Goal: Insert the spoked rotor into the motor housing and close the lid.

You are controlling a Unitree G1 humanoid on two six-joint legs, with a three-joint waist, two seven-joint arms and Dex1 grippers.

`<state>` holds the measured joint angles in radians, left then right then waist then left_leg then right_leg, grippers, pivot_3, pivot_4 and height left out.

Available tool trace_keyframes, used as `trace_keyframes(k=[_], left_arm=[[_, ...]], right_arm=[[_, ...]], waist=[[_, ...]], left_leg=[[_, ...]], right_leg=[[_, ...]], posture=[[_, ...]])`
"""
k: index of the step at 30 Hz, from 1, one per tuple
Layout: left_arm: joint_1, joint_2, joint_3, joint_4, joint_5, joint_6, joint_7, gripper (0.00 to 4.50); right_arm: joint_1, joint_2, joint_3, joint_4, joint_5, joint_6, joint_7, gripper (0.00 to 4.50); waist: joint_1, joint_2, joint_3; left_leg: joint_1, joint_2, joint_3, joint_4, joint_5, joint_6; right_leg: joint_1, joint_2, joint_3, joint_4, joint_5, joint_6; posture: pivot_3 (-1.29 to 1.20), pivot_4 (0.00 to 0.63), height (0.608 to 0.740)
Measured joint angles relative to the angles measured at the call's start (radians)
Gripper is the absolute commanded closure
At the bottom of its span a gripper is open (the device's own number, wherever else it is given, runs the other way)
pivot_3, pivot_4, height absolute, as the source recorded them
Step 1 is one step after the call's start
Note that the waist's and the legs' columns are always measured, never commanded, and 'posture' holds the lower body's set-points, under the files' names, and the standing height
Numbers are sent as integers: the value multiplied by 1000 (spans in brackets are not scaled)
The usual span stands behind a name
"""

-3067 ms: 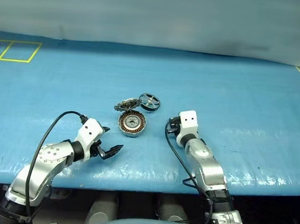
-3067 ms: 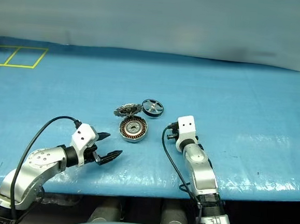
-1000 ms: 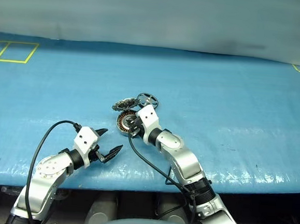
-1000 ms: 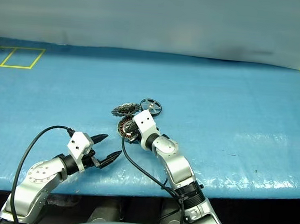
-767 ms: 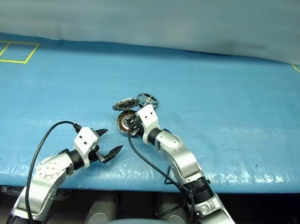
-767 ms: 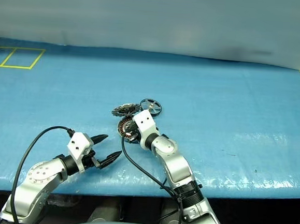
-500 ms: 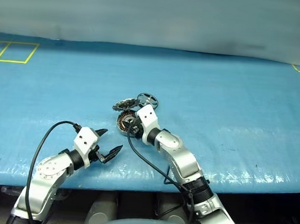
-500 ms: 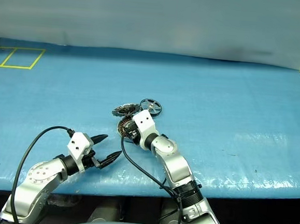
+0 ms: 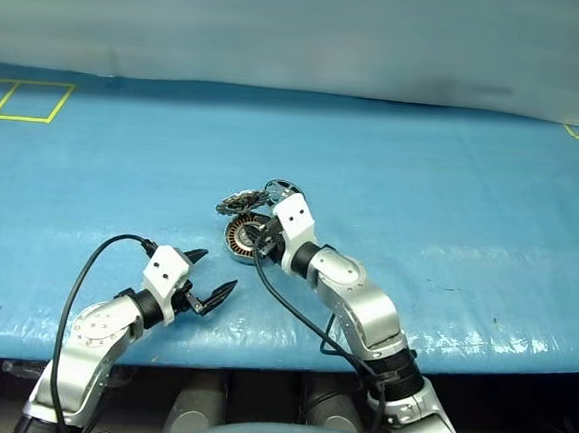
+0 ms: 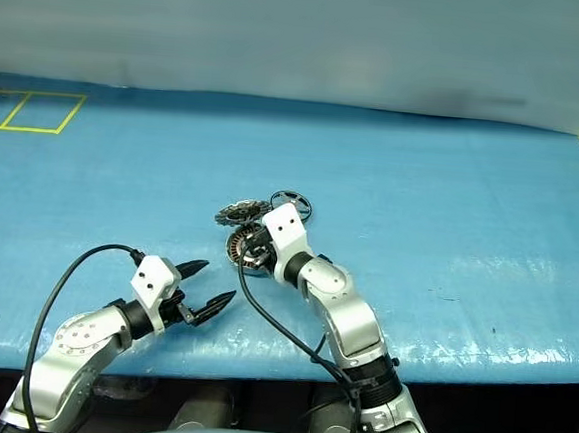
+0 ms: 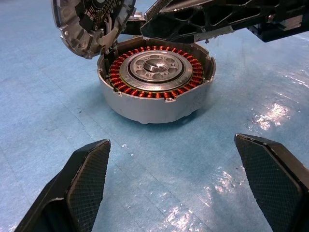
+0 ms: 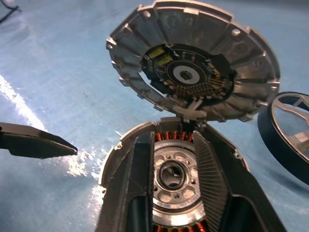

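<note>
Copper windings ring the silver hub of the motor housing [image 11: 156, 77], which sits open on a blue table cover [image 9: 452, 189]. The lid [image 12: 193, 63] stands tilted against its far edge, and the spoked rotor [image 12: 289, 130] lies just beside them. The right gripper [image 12: 174, 169] hovers over the hub, fingers slightly parted, pinching nothing. The left gripper [image 9: 207, 282] waits nearby, spread wide and empty.

I see a blue table [image 9: 452, 189] with yellow line markings [image 9: 23, 100] at its far left corner. The motor housing [image 11: 157, 79] shows copper-red windings ringing a silver hub inside a pale grey wall, and the lid [image 12: 193, 63] is ribbed grey around a black centre. The spoked rotor [image 12: 289, 128] has a dark rim with silvery spokes, and both pincers have black fingers [image 11: 82, 183].
</note>
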<state>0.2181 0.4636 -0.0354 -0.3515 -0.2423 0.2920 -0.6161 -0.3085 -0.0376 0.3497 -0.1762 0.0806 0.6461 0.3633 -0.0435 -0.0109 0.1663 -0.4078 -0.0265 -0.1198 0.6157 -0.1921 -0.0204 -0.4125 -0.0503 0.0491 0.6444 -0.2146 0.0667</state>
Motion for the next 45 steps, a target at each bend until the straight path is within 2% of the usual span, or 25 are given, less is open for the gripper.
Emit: trace_keyframes(k=[2,12,45], left_arm=[[-1,-10,-3,4,2,-14,5,0],[13,-76,-1,48,5,-134,27,0],[44,-73,4,68,8,-170,27,0]], right_arm=[[-4,-31,33,-1,-42,19,-19,4465],[-37,-14,76,10,-86,42,-43,4465],[-57,6,104,91,-106,17,-2,4465]], waist=[[0,0,0],[0,0,0],[-9,0,0]], left_leg=[[0,0,0,0,0,0],[-1,0,0,0,0,0],[0,0,0,0,0,0]], right_leg=[[0,0,0,0,0,0],[0,0,0,-1,0,0],[-1,0,0,0,0,0]], posture=[[0,150,740],[0,150,740],[0,150,740]])
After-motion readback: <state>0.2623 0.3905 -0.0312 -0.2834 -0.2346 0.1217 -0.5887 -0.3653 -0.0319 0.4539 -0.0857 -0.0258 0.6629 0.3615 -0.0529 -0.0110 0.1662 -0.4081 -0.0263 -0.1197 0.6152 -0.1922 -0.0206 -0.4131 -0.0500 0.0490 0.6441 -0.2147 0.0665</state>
